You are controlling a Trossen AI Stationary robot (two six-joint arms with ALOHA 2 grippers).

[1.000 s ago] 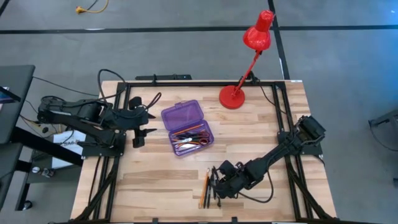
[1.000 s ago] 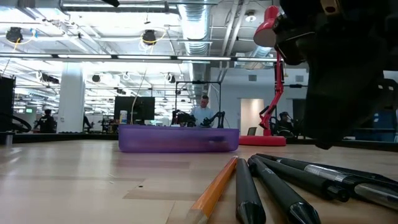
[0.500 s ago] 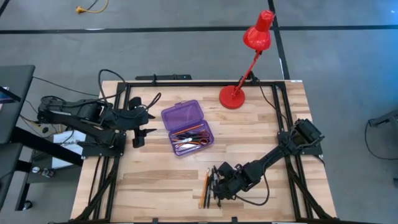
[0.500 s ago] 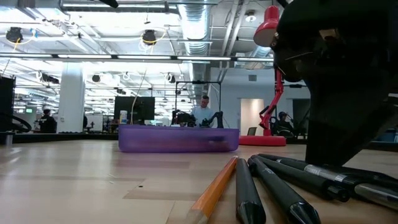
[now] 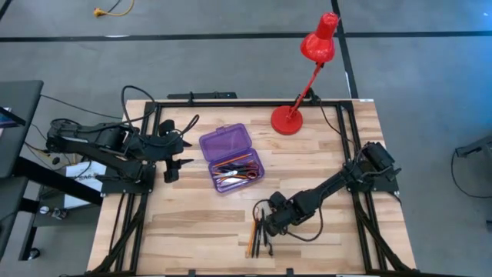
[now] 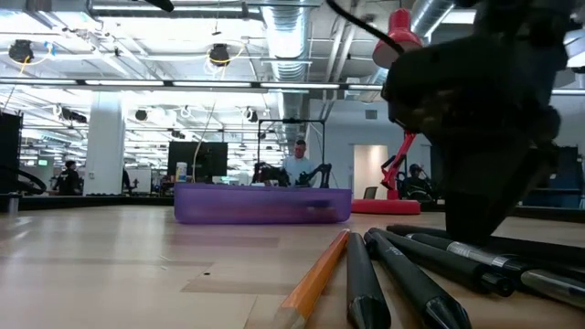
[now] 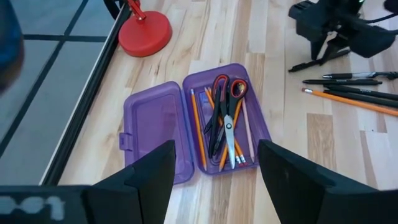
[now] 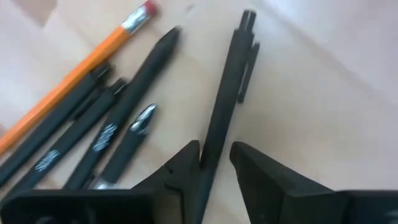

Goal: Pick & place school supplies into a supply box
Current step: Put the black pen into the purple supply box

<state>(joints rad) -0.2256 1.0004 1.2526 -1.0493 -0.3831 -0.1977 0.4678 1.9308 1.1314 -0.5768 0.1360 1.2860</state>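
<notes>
Meanwhile, a black pen lies between the right gripper fingers, not yet gripped, bound for the open purple pencil case; the left gripper, spread apart, is parked beside it.

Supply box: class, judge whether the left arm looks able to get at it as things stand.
Probably yes. The left gripper waits beside the supply box, open fingers facing it, nothing between them. The right gripper works apart, at a black pen.
</notes>
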